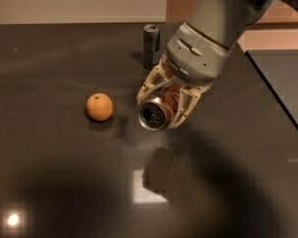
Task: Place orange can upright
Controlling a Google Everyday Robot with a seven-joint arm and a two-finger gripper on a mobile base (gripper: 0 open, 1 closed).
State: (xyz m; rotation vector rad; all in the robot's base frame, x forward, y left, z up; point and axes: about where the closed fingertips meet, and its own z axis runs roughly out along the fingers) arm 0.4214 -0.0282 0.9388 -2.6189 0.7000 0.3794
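While the arm (216,29) reaches in from the upper right, pincer (161,111): hangs over the middle of the dark counter (59,177), angled down and to the left.
Pincer state: pinching the orange can, one cream lattice finger (148,86) on the can's left side and the other on its right side.
Orange can (154,116): inside the pincer, between the two fingers, tilted well off upright; its silver top with the dark opening faces the camera and slightly down, while the copper body runs back up into the pincer.
Can and counter: the can looks to be lifted off the surface, though contact at its lowest edge cannot be ruled out.
Dark reflection (159,170): on the counter just below the pincer, nearer the camera, apart from the can.
Bright glare patch (148,188): below that reflection, on the glossy surface, farther from the pincer.
Round orange fruit (99,107): left of the pincer, level with the can's top, apart from both, resting on the counter.
Slim silver-grey can (151,44): beyond the pincer and a little to its left, standing upright near the far edge of the counter, not touched.
Grey panel (288,83): right of the pincer, beside the counter's right edge.
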